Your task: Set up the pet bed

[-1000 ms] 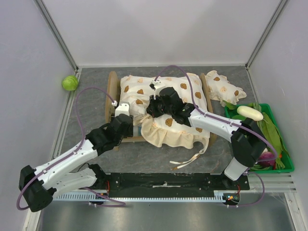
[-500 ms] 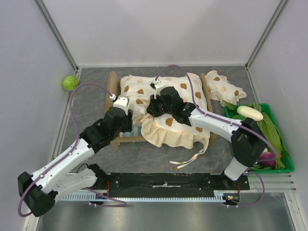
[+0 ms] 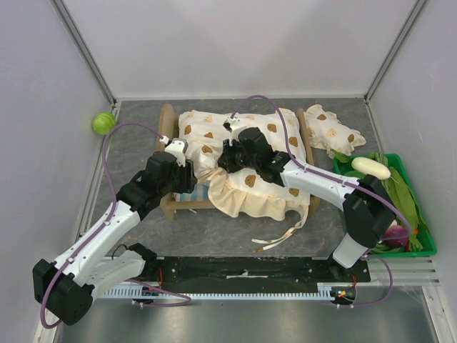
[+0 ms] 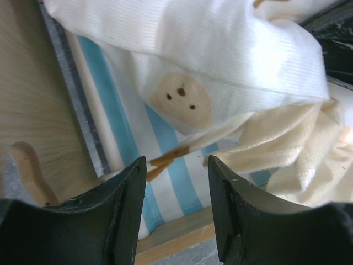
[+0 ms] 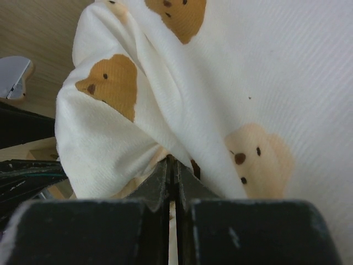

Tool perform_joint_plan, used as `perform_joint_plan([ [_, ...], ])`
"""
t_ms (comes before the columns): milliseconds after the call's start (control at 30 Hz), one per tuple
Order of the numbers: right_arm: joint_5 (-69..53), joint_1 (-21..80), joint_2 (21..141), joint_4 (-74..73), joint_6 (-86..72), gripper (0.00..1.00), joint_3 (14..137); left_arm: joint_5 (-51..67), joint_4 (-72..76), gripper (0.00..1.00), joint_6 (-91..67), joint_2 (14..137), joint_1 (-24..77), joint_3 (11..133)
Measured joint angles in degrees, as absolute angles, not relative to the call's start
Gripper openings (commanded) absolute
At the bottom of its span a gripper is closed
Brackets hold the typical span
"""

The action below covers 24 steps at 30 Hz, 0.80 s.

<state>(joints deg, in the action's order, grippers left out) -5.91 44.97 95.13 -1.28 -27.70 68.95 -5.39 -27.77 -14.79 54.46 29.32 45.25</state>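
1. Left gripper: jaws moderately parted and empty, poised above one corner of the bed.
2. Pet bed, a small light-wood frame with a blue-and-white striped fabric base: the bare stripes lie directly beyond the left jaws, and the wooden rail runs outside the left-hand jaw. The rest of the frame sits under the cushion.
3. Tan-tipped cream fabric tie: its end lies in line with the gap between the left jaws, just past their tips. It is probably the safest thing to pinch, because closing lower risks catching the striped base.
4. Cream bear-print cushion: bunched above and to the right of the left jaws, with its frilled edge spilling over the near rail.
5. Right gripper: jaws pressed together on a fold of the cushion. Holding this fold raised should let the left jaws draw the corner outward and flat, provided the two pull gently and in opposite directions.
6. Small bear-print frilled pillow: off the bed, well to the right of both sets of jaws.
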Motion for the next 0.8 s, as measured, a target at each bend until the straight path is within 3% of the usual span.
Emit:
perform_joint_plan([
  [433, -7.31, 43.59, 95.13, -1.32, -27.9, 0.03, 69.19, -4.01, -28.64, 0.5, -14.44, 57.65, 29.32, 45.25],
  [733, -7.7, 43.51, 95.13, -1.32, -27.94, 0.03, 69.19, -4.84, -28.69, 0.18, -14.33, 60.16, 29.32, 45.25],
  [800, -7.7, 43.44, 95.13, -1.32, -27.94, 0.03, 69.19, -5.04, -28.77, 0.06, -14.35, 59.51, 29.32, 45.25],
])
